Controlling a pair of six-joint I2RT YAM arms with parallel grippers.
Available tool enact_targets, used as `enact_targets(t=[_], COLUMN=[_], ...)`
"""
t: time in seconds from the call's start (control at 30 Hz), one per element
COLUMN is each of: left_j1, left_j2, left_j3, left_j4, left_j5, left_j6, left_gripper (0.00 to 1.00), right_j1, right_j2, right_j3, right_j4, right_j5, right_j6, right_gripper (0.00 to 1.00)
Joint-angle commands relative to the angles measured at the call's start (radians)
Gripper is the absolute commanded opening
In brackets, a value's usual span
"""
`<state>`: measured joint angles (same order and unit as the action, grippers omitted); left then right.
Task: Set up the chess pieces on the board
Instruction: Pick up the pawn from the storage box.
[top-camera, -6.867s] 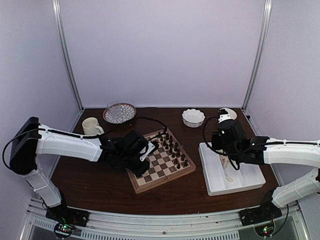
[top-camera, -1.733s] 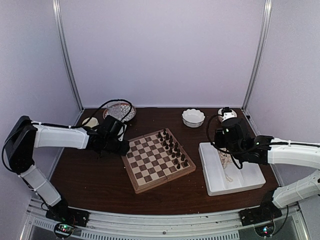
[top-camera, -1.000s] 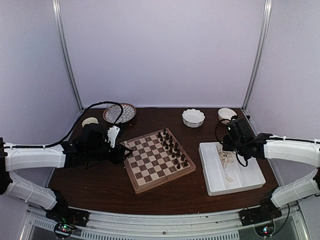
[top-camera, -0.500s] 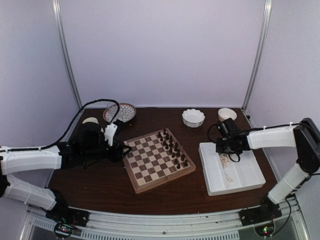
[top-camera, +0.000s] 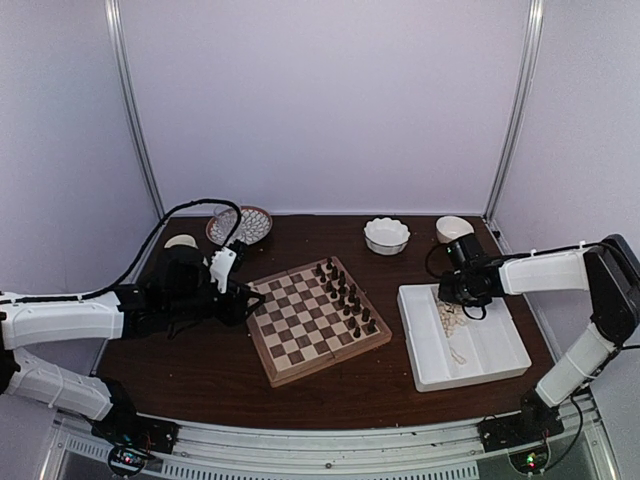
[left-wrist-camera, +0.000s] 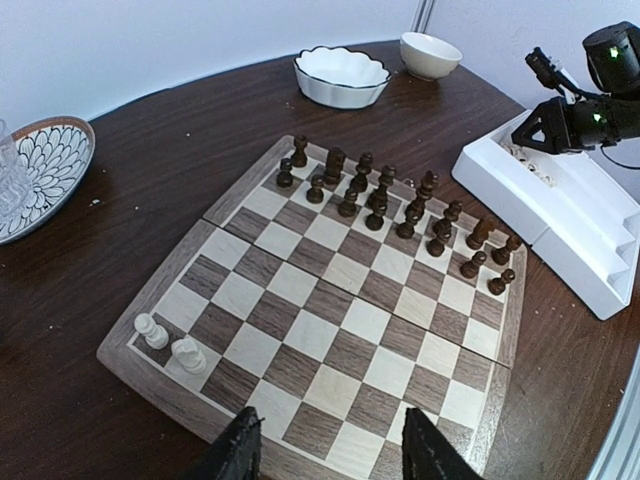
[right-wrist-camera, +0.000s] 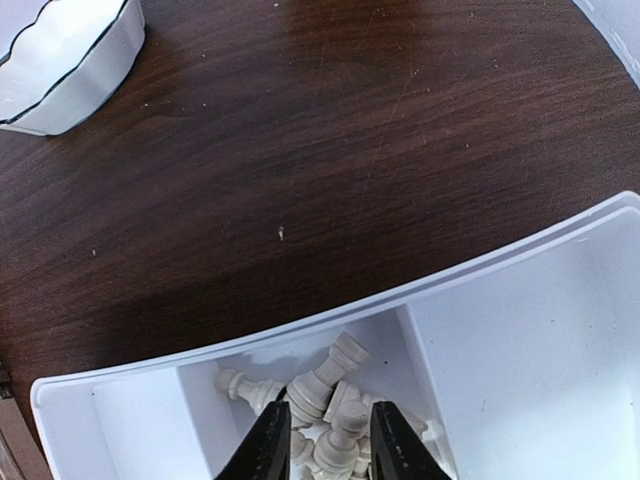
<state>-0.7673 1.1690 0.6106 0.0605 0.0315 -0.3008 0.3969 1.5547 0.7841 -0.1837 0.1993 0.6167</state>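
Note:
The board (top-camera: 312, 325) lies mid-table, with dark brown pieces (top-camera: 345, 295) in rows along its far right side. In the left wrist view two cream-white chess pieces (left-wrist-camera: 170, 342) stand at the board's (left-wrist-camera: 330, 320) near left corner. My left gripper (left-wrist-camera: 330, 455) hovers open at the board's left edge (top-camera: 252, 298), holding nothing. My right gripper (right-wrist-camera: 330, 445) is down in the white tray's (right-wrist-camera: 520, 330) middle compartment, jaws apart on either side of a heap of cream-white pieces (right-wrist-camera: 330, 385). Several lie between its jaws and none is lifted. From above, that gripper (top-camera: 463, 302) is over the tray's far part.
The white tray (top-camera: 490, 345) sits right of the board. Along the back stand a scalloped white bowl (top-camera: 386, 235), a small bowl (top-camera: 453, 227) and a patterned plate with a glass (top-camera: 240, 224). A mug (top-camera: 181, 242) shows behind my left arm.
The right gripper has moved down into the tray's middle compartment, and its jaws narrowed then widened a little. The left arm has stayed at the board's left edge.

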Motion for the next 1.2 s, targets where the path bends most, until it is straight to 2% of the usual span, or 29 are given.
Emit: enact_targets(t=[0.0, 0.3, 0.47, 0.77, 1.07, 1.17], left_j1=[-0.005, -0.010, -0.010, -0.010, -0.010, -0.010], left_j2=[0.002, 0.002, 0.002, -0.009, -0.008, -0.004], left_j3=[0.000, 0.003, 0.005, 0.002, 0.003, 0.005], left_j4=[0.055, 0.049, 0.042, 0.032, 0.032, 0.033], left_j5=[0.012, 0.007, 0.000, -0.003, -0.003, 0.001], left_j6=[0.005, 0.003, 0.005, 0.006, 0.006, 0.003], left_gripper=[0.49, 0.49, 0.49, 0.49, 0.49, 0.49], right_j1=[-0.020, -0.039, -0.039, -0.040, -0.038, -0.032], right_j2=[0.016, 0.048, 0.039, -0.123, -0.177, -0.223], right_j3=[-0.025, -0.023, -0.027, -0.098, -0.121, -0.141], right_j4=[0.039, 0.040, 0.042, 0.084, 0.102, 0.124], right_j5=[-0.029, -0.078, -0.088, -0.086, -0.122, -0.149], right_j6=[0.028, 0.049, 0.042, -0.021, -0.058, -0.095], right_gripper=[0.31, 0.31, 0.24, 0.09, 0.08, 0.04])
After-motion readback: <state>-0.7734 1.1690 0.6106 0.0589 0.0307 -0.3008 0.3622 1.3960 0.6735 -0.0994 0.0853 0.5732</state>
